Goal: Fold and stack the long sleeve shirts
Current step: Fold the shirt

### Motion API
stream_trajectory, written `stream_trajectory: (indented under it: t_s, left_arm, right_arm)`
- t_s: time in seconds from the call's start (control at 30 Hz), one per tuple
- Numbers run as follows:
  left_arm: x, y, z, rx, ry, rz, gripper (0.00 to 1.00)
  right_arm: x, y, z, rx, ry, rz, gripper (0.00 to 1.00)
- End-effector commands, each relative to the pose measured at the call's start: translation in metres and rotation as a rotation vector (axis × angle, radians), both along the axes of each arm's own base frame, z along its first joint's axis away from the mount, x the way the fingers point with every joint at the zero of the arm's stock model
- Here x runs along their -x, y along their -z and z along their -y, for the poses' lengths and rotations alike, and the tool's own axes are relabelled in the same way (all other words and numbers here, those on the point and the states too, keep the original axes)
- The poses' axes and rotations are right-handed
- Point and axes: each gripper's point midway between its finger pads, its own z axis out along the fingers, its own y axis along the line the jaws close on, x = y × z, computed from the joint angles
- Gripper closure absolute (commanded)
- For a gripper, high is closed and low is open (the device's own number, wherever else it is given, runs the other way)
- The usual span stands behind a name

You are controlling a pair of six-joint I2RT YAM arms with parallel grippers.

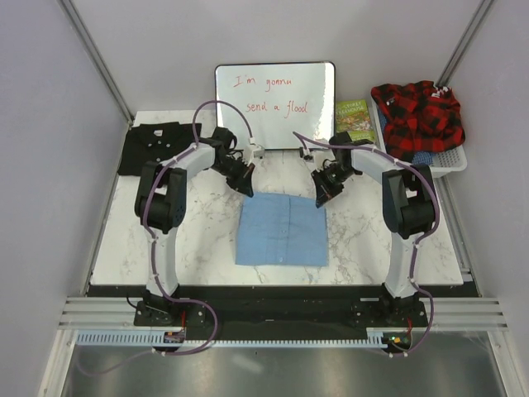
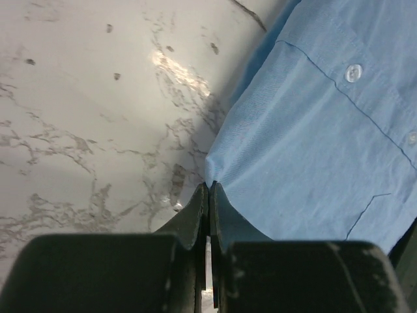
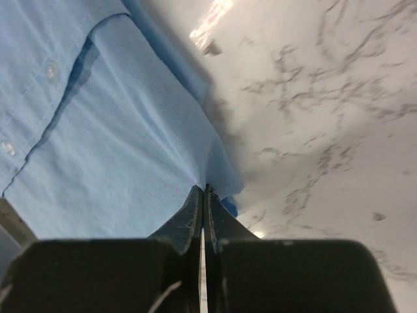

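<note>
The blue shirt (image 1: 282, 229) lies folded into a flat rectangle at the centre of the top view, on the marble table (image 1: 207, 240). The left gripper (image 1: 245, 187) sits at the upper left corner of this rectangle and the right gripper (image 1: 321, 197) at its upper right corner. In the left wrist view the left gripper (image 2: 208, 189) has its jaws pressed together on the cloth edge of the blue shirt (image 2: 313, 150), which puckers to a point at the tips; a white button (image 2: 353, 72) shows at the upper right of that frame and bare table (image 2: 85, 117) fills the left half. In the right wrist view the right gripper (image 3: 204, 192) likewise pinches the edge of the blue shirt (image 3: 117, 143), the cloth drawn into a peak at the closed tips, with table (image 3: 313, 98) on the right side of the frame. The black shirt (image 1: 157, 147) lies folded at the upper left of the table in the top view, well apart from the blue shirt. A whiteboard (image 1: 275, 103) stands at the upper centre, a green book (image 1: 355, 120) just right of it, and a white basket (image 1: 453, 159) holding a red and black plaid cloth (image 1: 417, 116) occupies the upper right
</note>
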Motion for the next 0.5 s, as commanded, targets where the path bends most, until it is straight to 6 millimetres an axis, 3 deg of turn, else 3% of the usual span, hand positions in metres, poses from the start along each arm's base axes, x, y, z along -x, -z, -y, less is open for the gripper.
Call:
stream_trajectory:
  t_s: [0.0,0.1,0.23,0.3,0.33,0.37,0.4,0.43,0.47]
  left_arm:
    - [-0.044,0.011,-0.015,-0.091,-0.123,0.065,0.98]
    - [-0.061,0.02,-0.021,-0.139,-0.17,0.079,0.98]
    - [-0.078,0.01,-0.02,-0.136,-0.196,0.113,0.98]
    - [-0.075,-0.001,-0.015,-0.094,-0.198,0.104,0.91]
    - [-0.075,-0.022,-0.012,-0.054,-0.197,0.125,0.81]
    - [-0.067,-0.048,-0.009,0.033,-0.212,0.101,0.71]
    - [-0.063,-0.076,-0.008,0.082,-0.239,0.109,0.59]
    - [-0.061,-0.094,-0.014,0.123,-0.261,0.112,0.57]
    - [-0.05,-0.103,-0.012,0.171,-0.262,0.077,0.55]
  right_arm:
    - [-0.051,0.007,0.026,0.131,0.082,0.131,1.0]
    - [-0.072,0.011,0.029,0.163,0.116,0.18,1.0]
    - [-0.093,0.011,0.029,0.172,0.144,0.234,1.0]
    - [-0.094,0.002,0.025,0.15,0.151,0.242,1.0]
    - [-0.093,-0.012,0.023,0.131,0.151,0.263,0.96]
    - [-0.09,-0.044,0.019,0.074,0.16,0.3,0.82]
    - [-0.087,-0.056,0.018,0.054,0.159,0.311,0.54]
    - [-0.084,-0.068,0.018,0.034,0.157,0.322,0.48]
    - [-0.082,-0.094,0.016,0.001,0.163,0.369,0.42]
